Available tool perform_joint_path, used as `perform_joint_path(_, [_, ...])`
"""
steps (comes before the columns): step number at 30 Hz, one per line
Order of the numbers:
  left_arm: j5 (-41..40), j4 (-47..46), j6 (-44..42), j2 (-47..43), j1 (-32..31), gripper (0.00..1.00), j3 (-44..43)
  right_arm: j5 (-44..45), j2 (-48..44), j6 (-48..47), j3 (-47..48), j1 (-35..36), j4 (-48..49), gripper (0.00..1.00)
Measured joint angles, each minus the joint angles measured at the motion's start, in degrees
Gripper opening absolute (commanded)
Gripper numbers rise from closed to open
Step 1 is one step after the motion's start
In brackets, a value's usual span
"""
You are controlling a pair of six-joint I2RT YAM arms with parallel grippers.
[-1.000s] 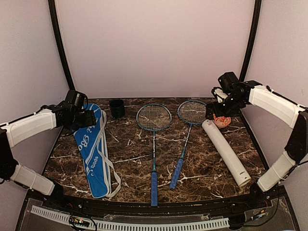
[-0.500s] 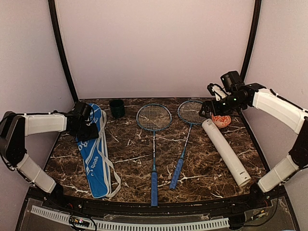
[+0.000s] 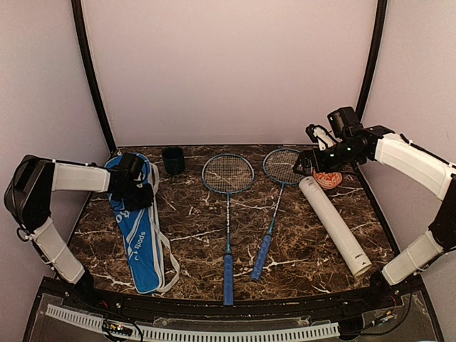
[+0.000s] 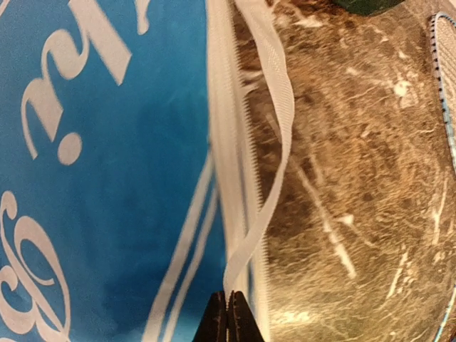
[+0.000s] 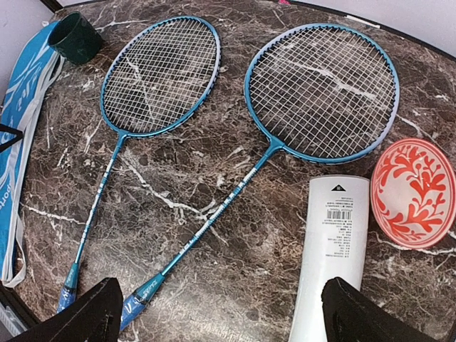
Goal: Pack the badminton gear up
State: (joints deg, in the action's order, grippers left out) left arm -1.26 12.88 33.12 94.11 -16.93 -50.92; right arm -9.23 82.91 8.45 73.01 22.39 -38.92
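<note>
1. Left tool (image 4: pixel 228 322): jaws pinched together, tips meeting the white strap (image 4: pixel 274 164) along the blue bag (image 4: pixel 107 178). We cannot tell if the strap is caught.
2. Right tool (image 5: pixel 224 317): jaws wide, holding nothing, above the desk (image 5: pixel 214 178).
3. Ahead of it we see the left racket (image 5: pixel 160 75) and the right racket (image 5: pixel 320 92); the white tube (image 5: pixel 331 249) lies just below.

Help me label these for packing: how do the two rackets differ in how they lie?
The left racket lies straight, handle toward the near edge; the right racket lies slanted, handle angling toward the left racket's. The left racket's head is nearer the dark cup; the right racket's head is beside the far end of the white tube. Both lie flat, heads far, with blue frames and handles.
</note>
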Motion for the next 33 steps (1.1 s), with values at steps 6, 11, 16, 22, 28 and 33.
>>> perform_joint_path(6, [1.77, -1.16, -2.51, 2.47, -3.76, 0.22, -7.87, -2.84, 0.0, 0.39, -0.02, 0.0, 1.22, 0.98])
perform_joint_path(11, [1.42, -0.11, -5.79, 6.12, -6.6, 0.43, -12.83, -5.16, 0.0, 0.83, -0.24, 0.0, 2.49, 0.97])
perform_joint_path(16, [-2.71, 0.87, -5.86, 3.91, -6.32, 0.46, -10.29, -7.13, -0.02, 1.36, -0.79, 0.11, 3.85, 0.93])
perform_joint_path(22, [-6.8, 1.88, -3.98, 2.43, -2.97, 0.41, -9.25, -9.57, -0.02, 3.37, -2.78, 2.03, 6.71, 0.91])
perform_joint_path(28, [-9.44, 3.76, -3.04, 7.21, -1.07, 0.38, -11.8, -10.73, 0.13, 4.96, -3.17, 6.29, 9.31, 0.91])
perform_joint_path(33, [-10.6, 4.5, -2.43, 10.38, -1.07, 0.34, -12.76, -10.95, 0.15, 5.68, -3.93, 6.88, 10.58, 0.92])
